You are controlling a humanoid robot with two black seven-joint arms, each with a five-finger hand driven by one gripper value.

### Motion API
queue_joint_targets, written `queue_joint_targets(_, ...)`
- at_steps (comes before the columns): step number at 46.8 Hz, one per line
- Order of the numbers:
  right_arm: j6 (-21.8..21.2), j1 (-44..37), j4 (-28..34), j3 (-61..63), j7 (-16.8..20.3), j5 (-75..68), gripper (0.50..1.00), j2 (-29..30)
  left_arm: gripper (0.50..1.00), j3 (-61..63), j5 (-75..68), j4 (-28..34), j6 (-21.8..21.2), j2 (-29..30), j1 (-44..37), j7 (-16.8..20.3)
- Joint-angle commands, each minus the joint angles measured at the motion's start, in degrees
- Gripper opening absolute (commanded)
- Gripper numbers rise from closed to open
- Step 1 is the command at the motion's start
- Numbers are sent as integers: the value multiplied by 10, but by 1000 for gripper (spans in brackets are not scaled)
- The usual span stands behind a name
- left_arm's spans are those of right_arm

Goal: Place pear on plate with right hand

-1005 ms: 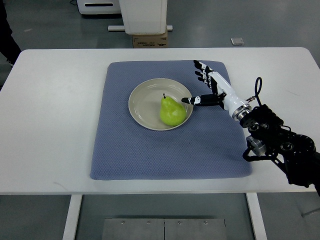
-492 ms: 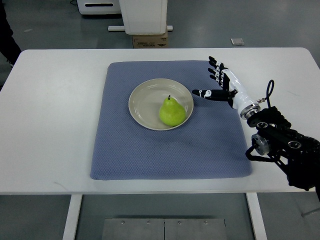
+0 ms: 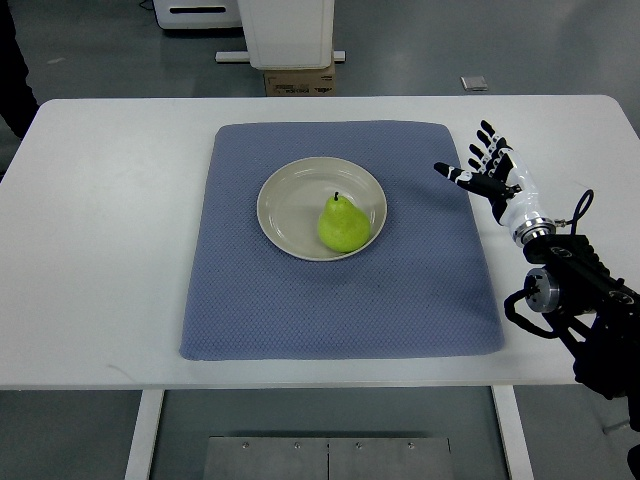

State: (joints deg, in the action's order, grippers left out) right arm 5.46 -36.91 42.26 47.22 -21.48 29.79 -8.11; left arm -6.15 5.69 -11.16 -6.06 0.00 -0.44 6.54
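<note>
White table [image 3: 110, 230] carries a blue mat [image 3: 300, 320], and the right hand [image 3: 492, 176] hovers over its right edge, fingers spread and empty. Farther in, the pear [image 3: 343, 223] stands upright on the plate [image 3: 290, 200], near its right rim; it looks bottom-heavy, so a bump to the table is unlikely to tip it onto the mat

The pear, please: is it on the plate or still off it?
On it. The pear sits inside the plate's rim, right of centre, and the open right hand is well clear of it.

A white table [image 3: 110, 230] carries a blue-grey quilted mat [image 3: 340, 300] spread flat across its middle, the mat's near edge lying just short of the table's front edge.
</note>
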Motion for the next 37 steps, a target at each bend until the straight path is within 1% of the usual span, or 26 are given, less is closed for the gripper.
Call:
queue_joint_targets(1, 1, 9, -1, 28, 0, 0, 998, 10, 1000, 0, 0, 0, 0, 0, 0, 0)
queue_joint_targets(13, 2, 41, 0, 114, -4, 1, 1000, 42, 1000, 0, 0, 0, 0, 0, 0, 0)
queue_joint_targets(25, 8, 60, 1, 134, -21, 0, 1000, 56, 1000, 0, 0, 0, 0, 0, 0, 0)
queue_joint_targets(37, 8, 62, 1, 143, -22, 0, 1000, 57, 1000, 0, -1, 0, 0, 0, 0, 0)
